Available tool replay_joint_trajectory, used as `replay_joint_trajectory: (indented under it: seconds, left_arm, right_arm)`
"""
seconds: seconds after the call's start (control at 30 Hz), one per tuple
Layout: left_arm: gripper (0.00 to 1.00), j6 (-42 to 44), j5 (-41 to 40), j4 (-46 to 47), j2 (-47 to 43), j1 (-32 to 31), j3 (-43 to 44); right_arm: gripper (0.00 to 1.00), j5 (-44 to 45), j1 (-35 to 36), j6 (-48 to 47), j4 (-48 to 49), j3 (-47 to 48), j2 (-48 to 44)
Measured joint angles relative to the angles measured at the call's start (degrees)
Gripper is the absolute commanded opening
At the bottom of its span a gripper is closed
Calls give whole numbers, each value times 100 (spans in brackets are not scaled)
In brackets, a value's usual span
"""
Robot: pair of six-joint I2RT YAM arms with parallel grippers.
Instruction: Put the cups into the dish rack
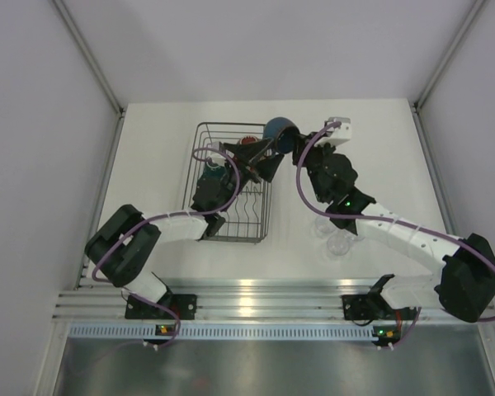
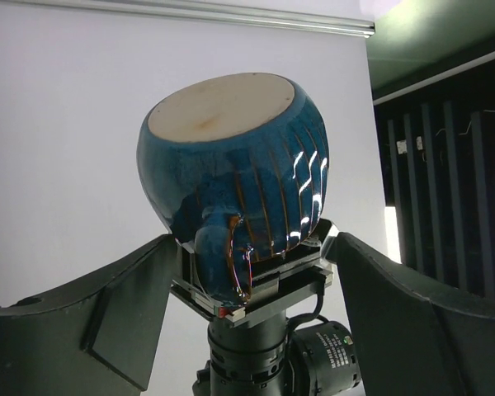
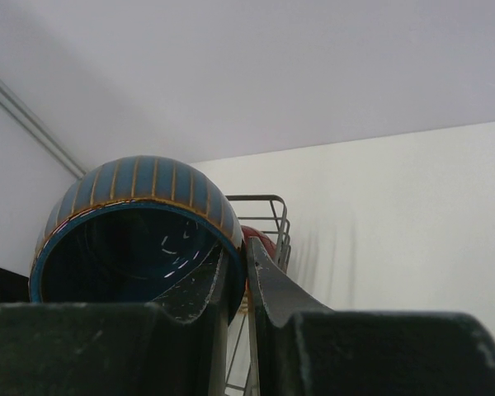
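1. Dark-blue cup: ribbed glaze, pale unglazed base. It is held off the table and tipped on its side at the far right corner of the dish rack. The left wrist view shows its base turned up and its handle facing that camera.
2. Right gripper: clamped on the cup's rim, with one finger inside the mouth and the other outside against the wall.
3. Left gripper: fingers spread wide. One stands either side of the cup and of the right gripper's tip, and neither touches the cup.
4. Dish rack: dark wire basket, left of centre on the table, with the left arm reaching over it.
5. Red cup: inside the rack at its far end, partly hidden.
6. Teal mug: inside the rack, mostly hidden by the left arm.
7. Tiny clear glasses: two can be seen on the table under the right arm, well apart from the rack.
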Motion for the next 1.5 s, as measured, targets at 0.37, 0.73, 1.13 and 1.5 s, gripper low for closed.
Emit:
replay_joint_trajectory:
  seconds: [0.37,0.73,1.13,1.5]
  left_arm:
    - [86,417,-203,-63,131,-2,269]
    - [98,546,-190,-74,444,87,741]
    - [99,599,33,-59,658,199,1106]
    - [99,575,310,-28,898,304,1427]
  right_arm:
    - [0,-81,0,44,168,-2,-20]
    - [0,44,0,39,280,-55,-114]
    - [0,42,-22,-9,505,-72,-125]
    - [0,74,-55,-186,573,-61,-125]
